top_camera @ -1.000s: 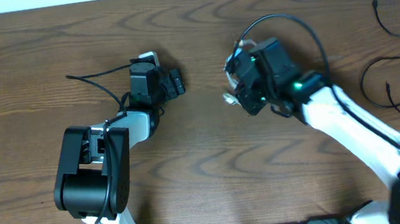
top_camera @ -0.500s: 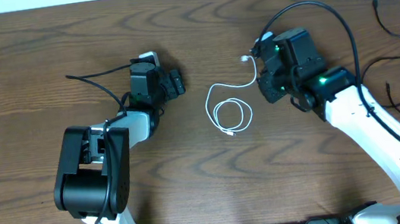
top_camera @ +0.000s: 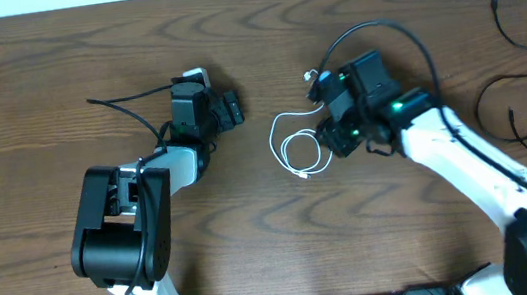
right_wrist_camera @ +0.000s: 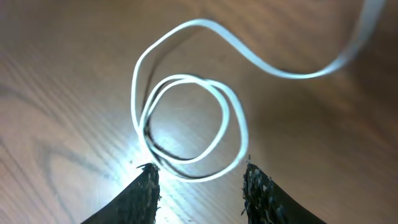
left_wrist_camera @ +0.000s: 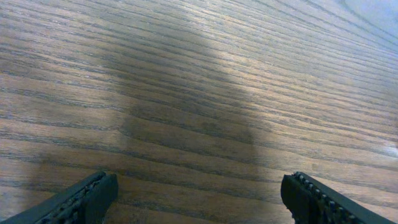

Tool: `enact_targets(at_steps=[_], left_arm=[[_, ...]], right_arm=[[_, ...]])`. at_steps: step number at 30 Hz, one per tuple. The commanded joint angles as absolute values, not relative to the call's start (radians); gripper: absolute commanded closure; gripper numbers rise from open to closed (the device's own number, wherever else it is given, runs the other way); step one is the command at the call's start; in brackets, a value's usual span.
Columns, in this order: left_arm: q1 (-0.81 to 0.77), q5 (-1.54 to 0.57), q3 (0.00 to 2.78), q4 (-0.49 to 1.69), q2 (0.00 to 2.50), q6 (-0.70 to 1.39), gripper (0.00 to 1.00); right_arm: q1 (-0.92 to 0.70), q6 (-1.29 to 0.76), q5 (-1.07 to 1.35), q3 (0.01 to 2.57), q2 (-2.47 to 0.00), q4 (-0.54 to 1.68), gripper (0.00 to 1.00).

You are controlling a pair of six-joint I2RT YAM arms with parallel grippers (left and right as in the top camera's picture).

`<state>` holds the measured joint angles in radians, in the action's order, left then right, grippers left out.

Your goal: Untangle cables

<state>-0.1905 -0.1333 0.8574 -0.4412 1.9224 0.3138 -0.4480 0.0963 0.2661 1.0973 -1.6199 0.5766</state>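
**White cable loose on the table, both grippers open**

Nearest the robot's side, the left arm point(top_camera: 122, 225) is folded close over its base, and the right arm point(top_camera: 467, 163) reaches in diagonally from the near right corner. The left gripper point(top_camera: 234, 108) sits left of centre. Its wrist view shows the two fingers point(left_wrist_camera: 81, 199) spread wide at the bottom corners of the frame, with only bare wood grain between them and nothing held.

The right gripper point(top_camera: 331, 139) hangs at mid-table, just right of the white cable point(right_wrist_camera: 186, 79). Its fingers point(right_wrist_camera: 140, 193) stand apart and nothing is pinched. The cable's small double coil lies flat on the table point(top_camera: 23, 76), right below and just beyond the tips, and its near edge passes between them in the wrist view. I cannot tell whether the tips touch the cable. From the coil a wider strand arcs round the left side and runs off to the far right, past the gripper head, ending in a small plug near the wrist.

Well apart from all this, toward the right edge, a black cable loop point(top_camera: 512, 78) lies open on the wood. Farther still, by the far right corner, a second black cable point(top_camera: 504, 29) curves on its own. Neither touches the white one
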Motion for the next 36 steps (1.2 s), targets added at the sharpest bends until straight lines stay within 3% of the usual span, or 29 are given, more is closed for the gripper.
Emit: enact_targets(at_steps=[1,13,19,22,33,36], left_arm=[[-0.187,-0.149,0.855,-0.423,1.926,0.312,0.1],[-0.187,-0.149,0.855,-0.423,1.926,0.312,0.1],[-0.187,-0.149,0.855,-0.422,1.926,0.312,0.1],[-0.187,-0.149,0.855,-0.423,1.926,0.313,0.11],[-0.187,-0.149,0.855,-0.423,1.926,0.312,0.11],[-0.187,-0.149,0.855,-0.423,1.926,0.312,0.11]], right_arm=[[-0.507,0.105,0.291,1.098,-1.673,0.58,0.58],[-0.617,0.09,0.291,1.098,-1.819,0.544,0.54],[-0.635,0.091,0.29,1.098,-1.848,0.491,0.32],[-0.645,0.091,0.29,1.098,-1.873,0.467,0.29],[-0.67,0.091,0.29,1.098,-1.986,0.461,0.5],[-0.67,0.091,0.29,1.098,-1.989,0.46,0.61]])
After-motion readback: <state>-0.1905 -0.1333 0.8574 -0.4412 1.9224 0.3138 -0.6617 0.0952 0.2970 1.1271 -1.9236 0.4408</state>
